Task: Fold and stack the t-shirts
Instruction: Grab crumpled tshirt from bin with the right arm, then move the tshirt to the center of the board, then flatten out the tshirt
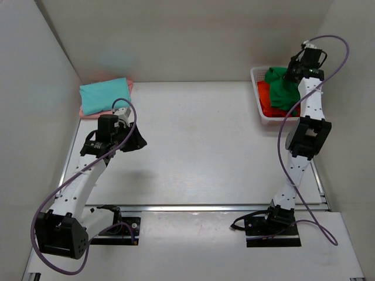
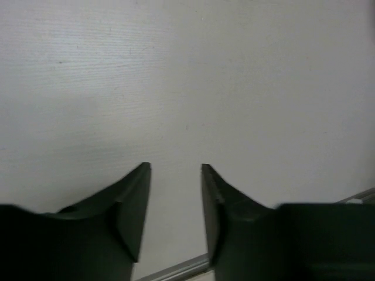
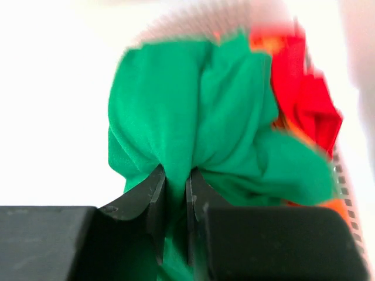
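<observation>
- the right gripper [image 3: 174, 196] is held over the far right corner of the table [image 1: 205, 146], above the white lattice basket [image 1: 255, 75].
- its jaws are drawn close together and a thick fold of the dark green t-shirt [image 3: 193, 117] is pinched between them.
- in the right wrist view the green cloth is seen gathered into creases at the pinch and spread out in a loose bunch beyond it.
- in the top view the dark green t-shirt is seen draped from the gripper down over the basket, with most of its cloth inside the basket's walls.
- the orange-red t-shirt [image 3: 307, 93] is left crumpled in the basket, under and beside the green one; it is touched by the green cloth, and parts of it are shown on the left and near sides of the basket.
- the left gripper [image 2: 174, 193] is held well above bare table, on the left side and well apart from the basket.
- its jaws are spread, and nothing but the table surface is seen between them.
- the teal t-shirt [image 1: 104, 96] is laid folded in a flat rectangle at the far left corner of the table, just beyond the left gripper.
- the pale pink t-shirt [image 1: 88, 113] is laid under the teal one; only its edges are seen, along the near side and at the far right corner of the stack.
</observation>
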Controlling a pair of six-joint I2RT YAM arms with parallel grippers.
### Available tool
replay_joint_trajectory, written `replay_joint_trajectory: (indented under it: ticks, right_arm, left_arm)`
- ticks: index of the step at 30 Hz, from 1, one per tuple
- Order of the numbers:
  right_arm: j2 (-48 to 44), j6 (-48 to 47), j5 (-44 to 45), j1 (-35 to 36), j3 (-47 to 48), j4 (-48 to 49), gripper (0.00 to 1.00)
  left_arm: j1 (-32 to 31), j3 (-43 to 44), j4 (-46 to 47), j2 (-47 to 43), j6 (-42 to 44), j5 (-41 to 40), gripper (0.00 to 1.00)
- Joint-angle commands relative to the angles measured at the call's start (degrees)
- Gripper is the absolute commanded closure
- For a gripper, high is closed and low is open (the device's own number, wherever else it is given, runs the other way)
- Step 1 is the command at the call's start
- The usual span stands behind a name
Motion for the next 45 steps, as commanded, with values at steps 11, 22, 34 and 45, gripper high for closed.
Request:
replay_joint_trajectory:
  ticks: [11,22,34,45]
  right_arm:
    - [-36.9,9.5,-15.8,15.3,-6.0,14.9,1.0]
    - [-60.0,14.7,-8.8,37.2,-52.5,11.3,0.67]
    - [-47.7,5.6,-15.9,38.3,-57.0,2.7,0.5]
    - [-35.1,0.5,-18.0,44.9,-54.1,1.9,0.44]
  left_arm:
    - [-2.1,3.7,1.9,-8.7,-3.0,-0.4,0.67]
    - [0.2,18.1,-1.6,-7.3,-7.6,-4.0,0.51]
    - [-10.7,-8.2,15.6,2.7,-25.5,9.9,0.57]
    - [-12.1,-13.4,26.5,14.1,-30.4,1.8,0.53]
